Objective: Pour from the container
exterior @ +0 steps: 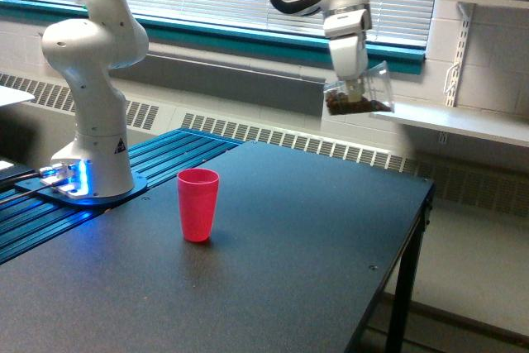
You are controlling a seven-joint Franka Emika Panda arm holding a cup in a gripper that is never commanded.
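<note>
Gripper (pixel 354 88) holds tilted clear cup (pixel 360 93) w/ brown contents, high above table (pixel 331 229).

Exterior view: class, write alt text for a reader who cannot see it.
A white robot arm's claw holds a tilted clear cup of dark brown bits high above a black table. A red cup stands upright on the table, lower and toward the view's left.

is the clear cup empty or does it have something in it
Not empty. The clear cup, held tilted in the end effector, has a dark brown layer along its lower side.
</note>
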